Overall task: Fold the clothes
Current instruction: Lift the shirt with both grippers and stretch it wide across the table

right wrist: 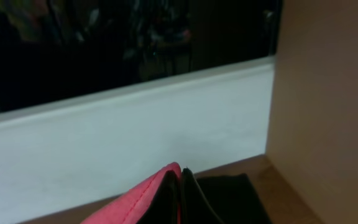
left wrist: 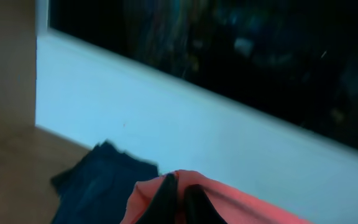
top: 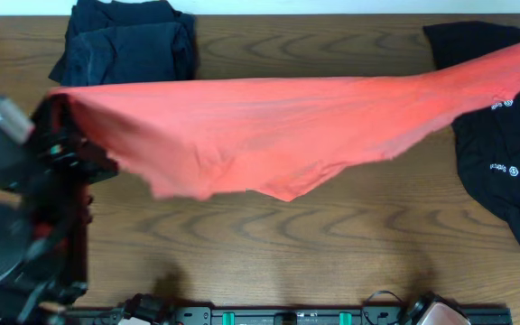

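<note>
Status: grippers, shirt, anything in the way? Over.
Left gripper, right gripper: jaws shut on red-orange cloth T-shirt, stretched between them over wooden table. Black white-logo garment under its right end; folded navy garment behind left end.

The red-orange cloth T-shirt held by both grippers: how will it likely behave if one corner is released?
Probably floppy: the red-orange cloth T-shirt sags between the left gripper and right gripper. Likely light: two shut pinches carry it. A freed corner would probably drop.

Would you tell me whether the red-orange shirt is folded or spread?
Spread: the red-orange shirt stretches over the table between left pincer and right pincer.
</note>
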`<act>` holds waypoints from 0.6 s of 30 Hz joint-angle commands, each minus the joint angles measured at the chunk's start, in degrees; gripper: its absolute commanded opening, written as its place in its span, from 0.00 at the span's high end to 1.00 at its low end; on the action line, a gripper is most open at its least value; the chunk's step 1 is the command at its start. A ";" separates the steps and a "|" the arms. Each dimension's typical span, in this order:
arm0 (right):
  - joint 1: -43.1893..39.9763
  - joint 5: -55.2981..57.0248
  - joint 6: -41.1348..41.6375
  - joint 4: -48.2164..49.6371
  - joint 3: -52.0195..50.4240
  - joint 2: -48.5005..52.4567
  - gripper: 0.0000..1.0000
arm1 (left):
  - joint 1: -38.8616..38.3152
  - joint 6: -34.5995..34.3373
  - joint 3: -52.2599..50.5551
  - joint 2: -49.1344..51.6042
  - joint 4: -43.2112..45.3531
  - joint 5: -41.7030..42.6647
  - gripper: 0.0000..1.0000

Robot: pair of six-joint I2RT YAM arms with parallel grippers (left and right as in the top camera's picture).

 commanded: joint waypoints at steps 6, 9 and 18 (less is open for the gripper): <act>-9.97 -5.35 -0.76 -3.87 12.94 -1.01 0.99 | 0.35 4.46 9.62 -0.46 0.55 -1.99 0.94; -12.92 -7.23 -0.63 -4.02 16.31 -1.01 0.99 | 0.35 4.66 12.09 -0.44 0.55 -1.99 0.94; -16.15 -7.39 -0.31 -2.64 23.67 -0.85 0.99 | 0.35 5.90 15.45 -0.44 2.40 -1.75 0.94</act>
